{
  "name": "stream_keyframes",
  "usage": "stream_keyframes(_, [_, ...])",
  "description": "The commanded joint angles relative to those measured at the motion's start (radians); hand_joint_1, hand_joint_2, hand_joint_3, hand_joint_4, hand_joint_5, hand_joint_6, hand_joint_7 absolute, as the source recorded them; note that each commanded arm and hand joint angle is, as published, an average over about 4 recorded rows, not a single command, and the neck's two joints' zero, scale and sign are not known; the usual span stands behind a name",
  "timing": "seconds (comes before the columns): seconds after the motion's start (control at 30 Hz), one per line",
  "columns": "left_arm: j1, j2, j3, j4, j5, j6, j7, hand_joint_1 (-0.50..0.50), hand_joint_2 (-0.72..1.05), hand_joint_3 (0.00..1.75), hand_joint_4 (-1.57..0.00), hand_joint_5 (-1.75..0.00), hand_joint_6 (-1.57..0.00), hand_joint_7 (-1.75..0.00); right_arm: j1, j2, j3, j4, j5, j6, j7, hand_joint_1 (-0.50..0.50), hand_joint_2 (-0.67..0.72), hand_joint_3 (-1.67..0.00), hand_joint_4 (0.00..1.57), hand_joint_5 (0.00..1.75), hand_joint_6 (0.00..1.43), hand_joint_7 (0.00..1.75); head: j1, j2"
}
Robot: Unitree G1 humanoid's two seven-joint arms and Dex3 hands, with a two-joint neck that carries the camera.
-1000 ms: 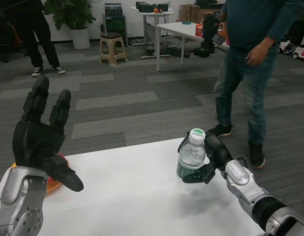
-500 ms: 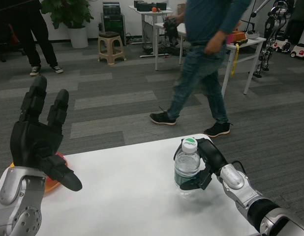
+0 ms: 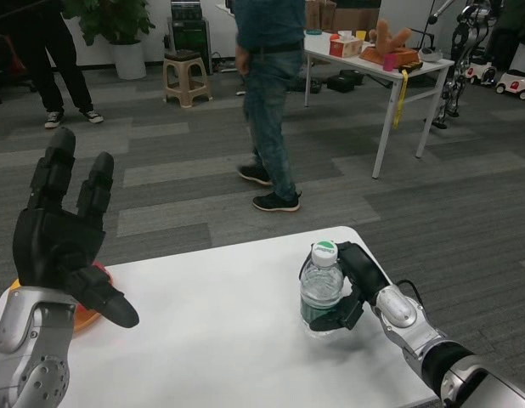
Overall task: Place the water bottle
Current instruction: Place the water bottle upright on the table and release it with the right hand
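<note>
Most of the job looks done: you have the water bottle (image 3: 322,289) upright over the white table (image 3: 220,340), toward its right side, with its base at or just above the surface. You cannot tell from this view whether it bears its own weight yet. Your right hand (image 3: 352,289) wraps the bottle, with fingers curled around the body below the green-and-white cap (image 3: 324,250). What is left, by my reading, is to settle the bottle fully if it is not down, loosen the fingers and draw the hand away without tipping it. Your left hand (image 3: 63,242) is raised at the table's left edge, fingers spread and holding nothing, above an orange plate (image 3: 86,316) that it partly hides. Beyond the table a person (image 3: 267,93) walks across the carpet.
</note>
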Motion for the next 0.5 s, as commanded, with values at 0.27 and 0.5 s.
stream_keyframes(0.27, [0.000,-0.004,0.001,0.014,-0.002,-0.003,0.001,-0.48,-0.64,0.09,0.00,-0.10,0.00,0.00,-0.006,0.002,-0.014,0.023,-0.002,-0.019,-0.015,0.17,0.15,-0.85,1.57,1.26,1.31,1.38,-0.001,-0.008])
stream_keyframes(0.5, [-0.002,-0.004,0.003,0.020,-0.002,-0.003,0.001,-0.48,-0.64,0.09,0.00,-0.10,0.00,0.00,-0.006,0.002,-0.015,0.030,0.005,-0.019,-0.017,0.17,0.11,-0.69,1.57,1.45,1.31,1.48,0.002,-0.010])
